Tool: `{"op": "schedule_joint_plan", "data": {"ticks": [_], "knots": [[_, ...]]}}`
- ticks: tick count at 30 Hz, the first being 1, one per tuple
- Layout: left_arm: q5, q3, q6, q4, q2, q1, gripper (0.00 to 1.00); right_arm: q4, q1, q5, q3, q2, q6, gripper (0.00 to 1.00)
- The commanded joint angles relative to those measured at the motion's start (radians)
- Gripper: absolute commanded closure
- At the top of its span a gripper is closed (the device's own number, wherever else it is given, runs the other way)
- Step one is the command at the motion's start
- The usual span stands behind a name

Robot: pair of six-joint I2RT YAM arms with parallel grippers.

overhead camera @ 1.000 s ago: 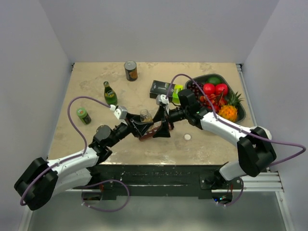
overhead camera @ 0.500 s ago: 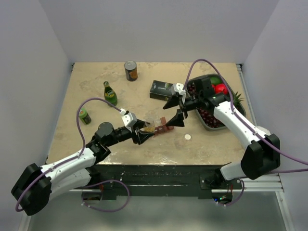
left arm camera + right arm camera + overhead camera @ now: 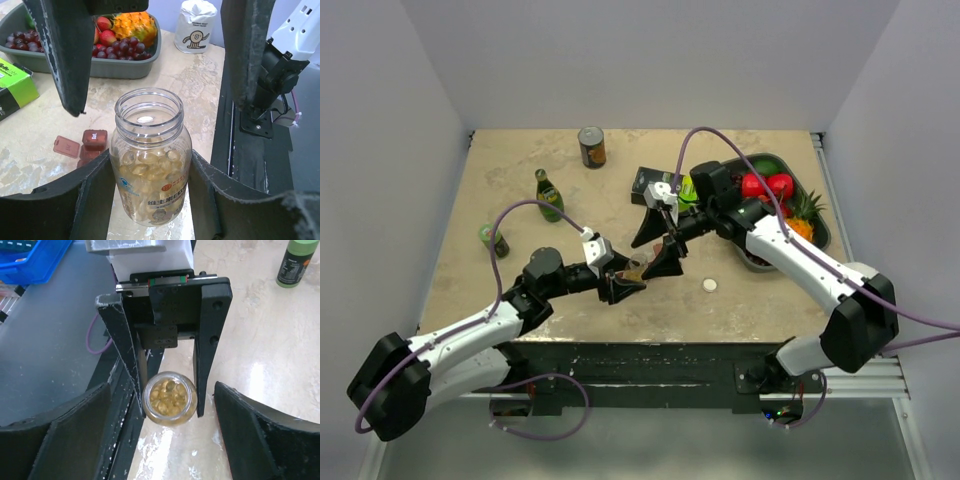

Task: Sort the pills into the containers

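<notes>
Open bottle (image 3: 150, 170) upright, clamped between left fingers (image 3: 92, 200); whether it rests on worktop (image 3: 190, 80), cannot tell. Yellow pills (image 3: 169, 395) inside bottle. Above its mouth, right fingers (image 3: 260, 440) spread wide, empty, not touching. Dark red strip (image 3: 90, 142) flat on worktop, just beside bottle.

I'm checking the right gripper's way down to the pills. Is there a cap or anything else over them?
Nothing visible. The bottle, clamped in the left gripper, has no cap; the pills lie exposed below the open right gripper.
</notes>
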Motion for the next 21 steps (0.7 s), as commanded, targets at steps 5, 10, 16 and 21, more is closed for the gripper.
{"op": "schedule_joint_plan", "data": {"ticks": [5,10,16,21], "knots": [[0.014,0.031,-0.005,0.096,0.008,-0.006,1.00,0.092,0.033,0.025,0.000,0.039,0.104,0.23],[-0.006,0.028,-0.005,0.099,-0.001,-0.006,1.00,0.096,0.036,0.042,-0.008,0.050,0.108,0.39],[-0.023,0.021,-0.013,0.102,-0.006,-0.006,1.00,0.096,0.035,0.068,-0.013,0.047,0.104,0.71],[-0.045,0.015,-0.043,0.109,0.002,-0.006,0.99,0.084,0.035,0.059,-0.002,0.034,0.100,0.92]]}}
